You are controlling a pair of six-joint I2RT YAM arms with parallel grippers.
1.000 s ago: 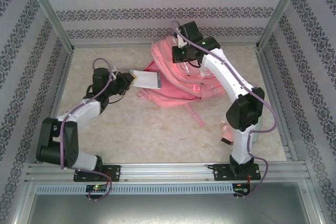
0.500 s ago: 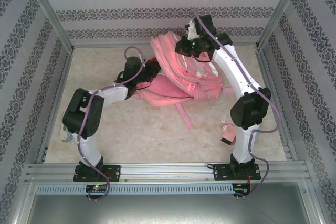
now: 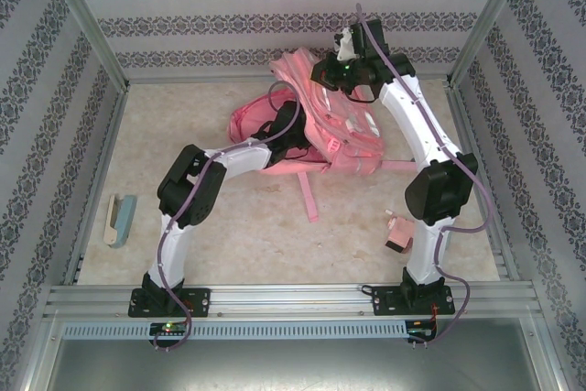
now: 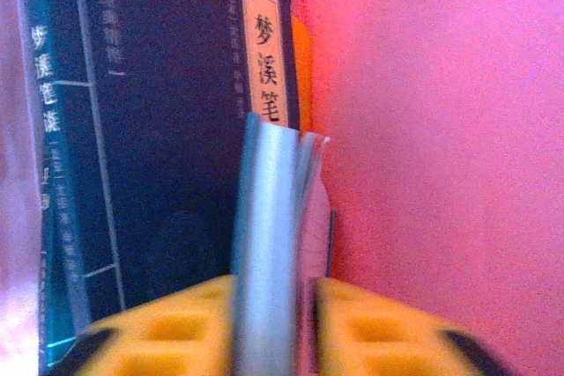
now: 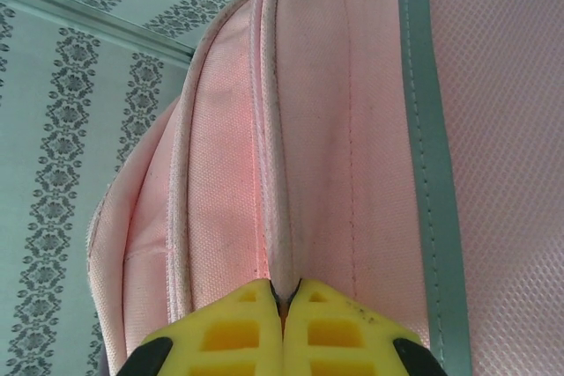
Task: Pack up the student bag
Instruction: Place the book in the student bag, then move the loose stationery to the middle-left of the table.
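The student bag (image 3: pixel 346 142) is a large pink backpack lying at the back middle of the table. My right gripper (image 3: pixel 337 76) is shut on a piped seam at the bag's top (image 5: pixel 284 292) and holds that edge up. A pale reflective stripe (image 5: pixel 427 129) runs beside the seam. My left gripper (image 3: pixel 289 123) reaches into the bag's opening. In the left wrist view a thin grey-blue notebook (image 4: pixel 269 217) stands edge-on between its yellow fingers (image 4: pixel 275 301). Behind it is a dark blue book (image 4: pixel 167 129) with Chinese characters, and pink lining (image 4: pixel 441 129) lies to the right.
A flat pale blue and cream item (image 3: pixel 119 219) lies near the left wall. A small pink object (image 3: pixel 398 233) sits beside the right arm's lower link. A pink strap (image 3: pixel 307 194) trails toward the front. Metal frame posts and patterned walls enclose the table.
My left arm has swung from the left side of the table into the bag with the notebook. My right gripper has raised the bag's top edge higher and farther back.
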